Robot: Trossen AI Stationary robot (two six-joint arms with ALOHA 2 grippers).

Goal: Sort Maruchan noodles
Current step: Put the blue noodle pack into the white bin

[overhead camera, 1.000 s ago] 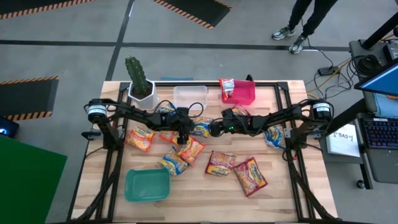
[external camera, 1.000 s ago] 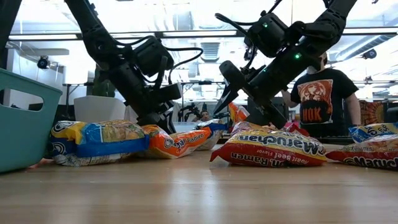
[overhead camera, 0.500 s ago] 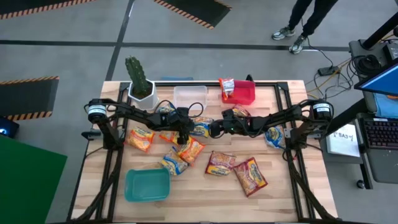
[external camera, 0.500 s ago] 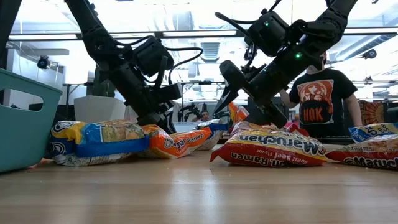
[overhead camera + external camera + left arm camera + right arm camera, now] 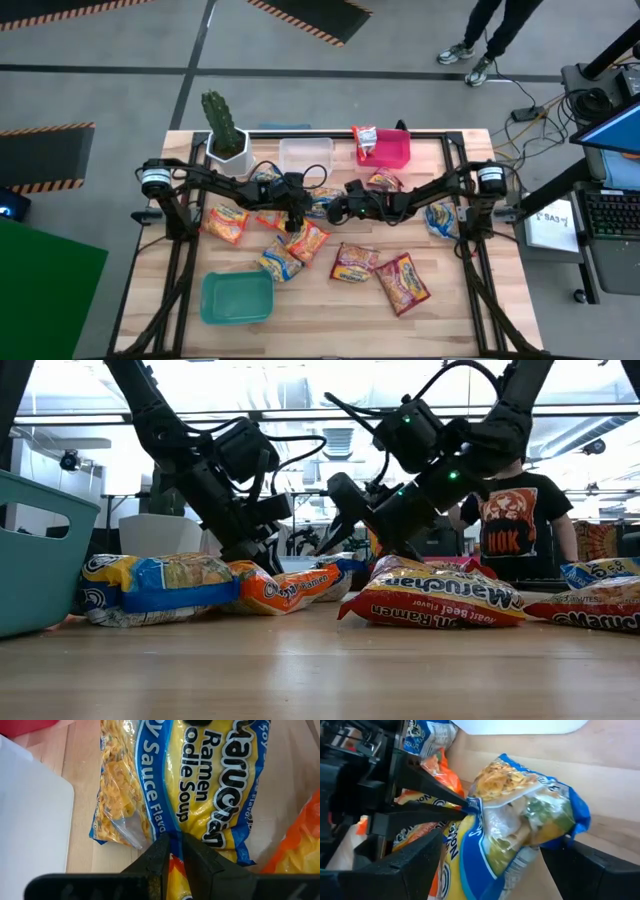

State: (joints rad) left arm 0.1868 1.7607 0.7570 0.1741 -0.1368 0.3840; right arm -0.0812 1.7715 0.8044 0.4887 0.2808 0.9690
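Note:
Several Maruchan noodle packets lie scattered mid-table. A blue-and-yellow packet [image 5: 322, 206] [image 5: 200, 785] [image 5: 515, 825] lies between my two grippers. My left gripper [image 5: 303, 214] [image 5: 172, 851] reaches it from the table's left and is shut on its edge. My right gripper [image 5: 336, 210] [image 5: 326, 532] stands wide open at the packet's other end, one finger [image 5: 395, 870] on each side of it; whether they touch it I cannot tell. An orange packet [image 5: 306, 241] lies just under the left gripper. My left gripper pinches the blue-and-yellow packet's sealed end edge [image 5: 169, 837] [image 5: 474, 806] between its two fingertips. The fingers slant down at it from the table's left. Only the thin edge is between the tips. The rest of the packet lies beyond them over the table.
Teal bin [image 5: 237, 298] at the near left, clear bin [image 5: 305, 155] and red bin [image 5: 388, 150] at the far edge, potted cactus [image 5: 225, 130] far left. Red packets [image 5: 355, 262] [image 5: 402, 282] lie near right. A person [image 5: 515, 520] stands behind the table.
My right gripper has moved toward the table's left and a little down, closing in on the blue-and-yellow packet and my left gripper, and has stayed open. The packets have not shifted.

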